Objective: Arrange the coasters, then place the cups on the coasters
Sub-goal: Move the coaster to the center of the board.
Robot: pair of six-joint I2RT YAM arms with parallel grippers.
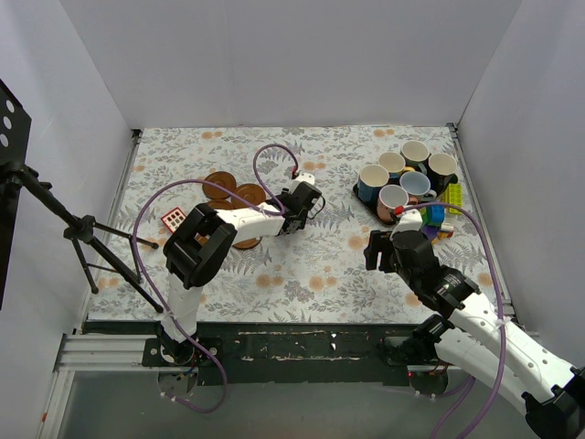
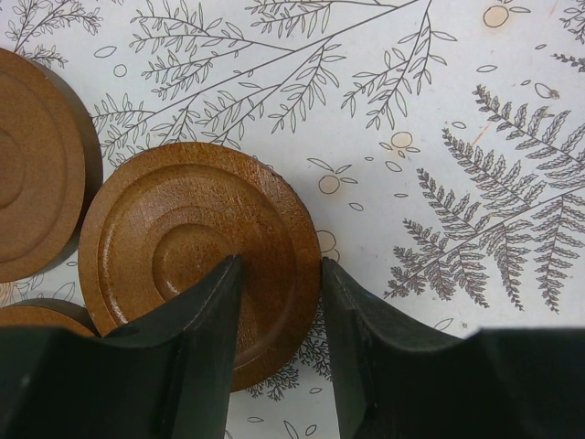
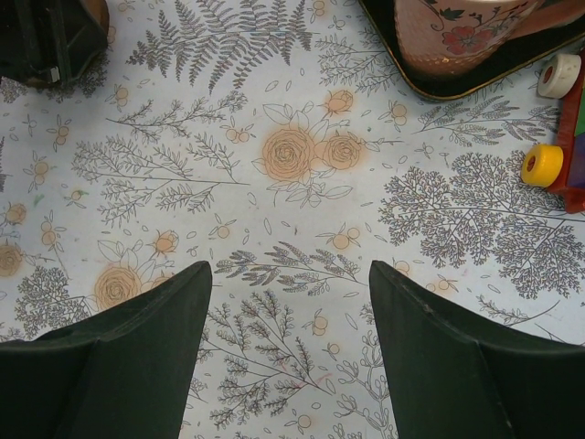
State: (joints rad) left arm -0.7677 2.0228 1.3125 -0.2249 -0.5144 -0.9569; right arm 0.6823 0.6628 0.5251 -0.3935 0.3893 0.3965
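Observation:
A reddish-brown coaster (image 2: 183, 247) lies on the floral cloth. My left gripper (image 2: 279, 265) is shut on its right rim, one finger over the top face and the other against the outer edge. Two more coasters (image 2: 27, 165) (image 2: 37, 315) lie close to its left. From above, the left gripper (image 1: 302, 201) hides the held one, with coasters (image 1: 219, 183) (image 1: 249, 194) (image 1: 245, 242) nearby. Several cups (image 1: 416, 186) stand on the dark tray (image 1: 358, 190) at the back right. My right gripper (image 1: 377, 249) (image 3: 291, 270) hovers open over bare cloth. A pink cup (image 3: 457, 32) sits just ahead of it.
Colourful toy blocks (image 1: 439, 215) lie beside the tray, and a yellow wheel (image 3: 543, 165) shows at the right. A small red grid piece (image 1: 174, 219) lies left of the coasters. A black tripod (image 1: 82, 229) stands on the table's left side. White walls enclose the table.

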